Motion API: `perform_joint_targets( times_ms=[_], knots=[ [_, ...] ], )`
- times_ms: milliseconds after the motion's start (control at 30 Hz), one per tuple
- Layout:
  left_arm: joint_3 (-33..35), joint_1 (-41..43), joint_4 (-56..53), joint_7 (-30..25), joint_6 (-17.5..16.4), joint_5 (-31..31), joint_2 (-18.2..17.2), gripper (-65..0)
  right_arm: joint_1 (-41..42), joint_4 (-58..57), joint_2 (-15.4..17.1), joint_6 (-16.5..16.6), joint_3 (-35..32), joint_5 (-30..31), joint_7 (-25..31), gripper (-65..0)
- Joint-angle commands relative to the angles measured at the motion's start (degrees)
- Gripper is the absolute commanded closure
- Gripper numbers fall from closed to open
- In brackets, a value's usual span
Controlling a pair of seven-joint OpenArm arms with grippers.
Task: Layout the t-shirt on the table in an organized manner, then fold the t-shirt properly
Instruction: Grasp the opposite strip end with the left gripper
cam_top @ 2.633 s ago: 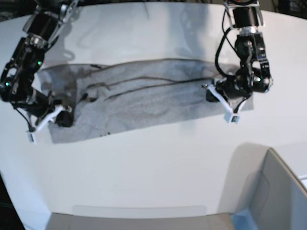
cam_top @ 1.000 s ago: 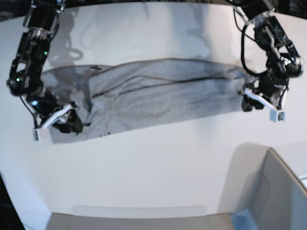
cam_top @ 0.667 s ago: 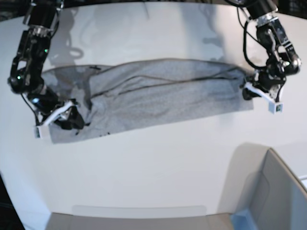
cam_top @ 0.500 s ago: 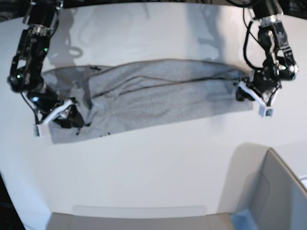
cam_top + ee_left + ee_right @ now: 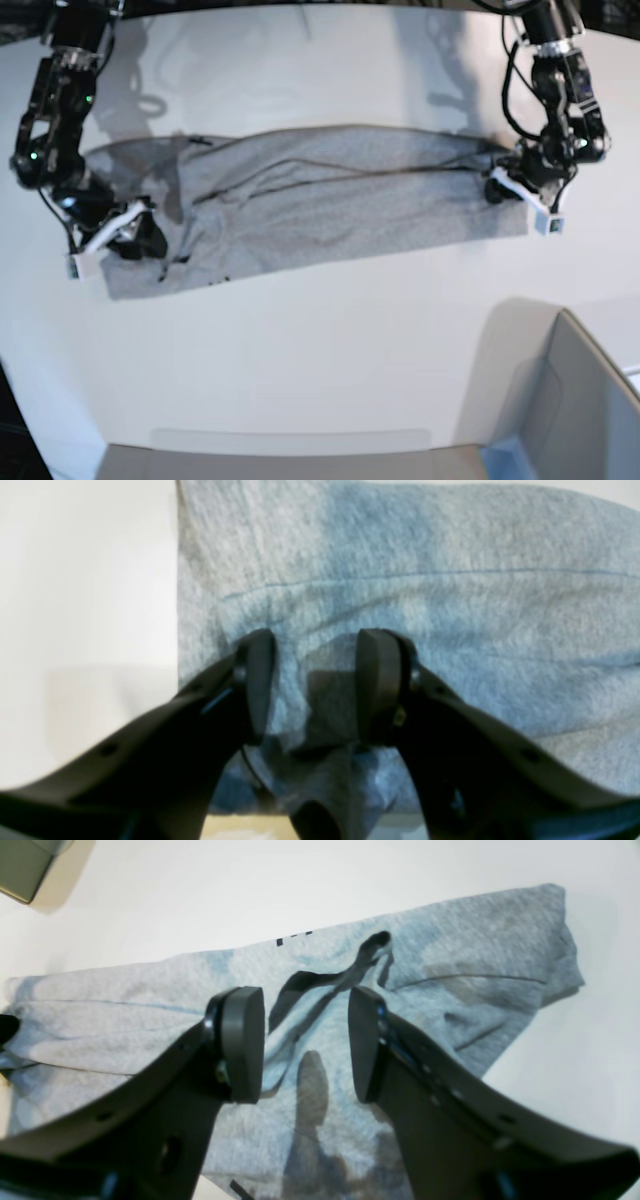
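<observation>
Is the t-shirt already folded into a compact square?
No, the t-shirt lies as a long strip across the table.

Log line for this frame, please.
t-shirt: folded strip on table | left end effector: open over one end | right end effector: open over other

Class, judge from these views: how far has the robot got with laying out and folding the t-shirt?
Done: the t-shirt lies as a long doubled band on the table.
In hand: the left gripper and right gripper, both open, sit at opposite ends.
Left: creases remain and the band looks uneven; later folds appear undone.
</observation>
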Motion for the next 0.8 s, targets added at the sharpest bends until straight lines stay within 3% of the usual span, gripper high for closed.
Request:
perform_joint_targets(
  times_ms=[0,200,333,400,467,567,633,767],
  knots=[
    [-0.2,-0.3,1.1,0.4,0.1,-0.1,-0.6,-27.6,0.9,1.0,0.7,0.3,0.2,0.9,1.5,-27.4],
    [-0.6,-0.7,-4.0,0.4,-0.2,-2.6,-0.7,-24.8,0.9,1.0,0.7,0.3,0.2,0.9,1.5,-27.4],
    [-0.6,-0.8,-18.3,-0.3,-0.8,-17.1,-0.8,-24.8,0.9,1.0,0.7,0.3,0.2,0.9,1.5,-27.4],
    [-0.3,-0.8,-23.3,-0.3,-4.3,-21.8,-0.9,-24.6,0.9,1.0,0.7,0.3,0.2,0.9,1.5,-27.4],
    [-0.2,-0.8,-24.8,0.1,-8.3,-22.7,-0.9,-24.5,0.9,1.0,0.7,0.3,0.2,0.9,1.3,-27.4],
    [-0.1,-1.6,-24.7,0.2,-9.0,-22.6,-1.7,-23.7,1.2,1.1,0.8,0.3,0.3,0.9,-1.9,-27.4],
    [-0.1,-1.6,-24.7,0.0,-9.0,-22.6,-2.8,-18.9,1.3,1.3,0.8,0.3,0.3,0.9,-2.8,-27.4],
    [-0.2,-1.7,-24.7,-0.3,-9.0,-20.6,-4.4,-3.0,1.3,1.3,0.8,0.3,0.3,0.9,-2.9,-27.4]
  ],
)
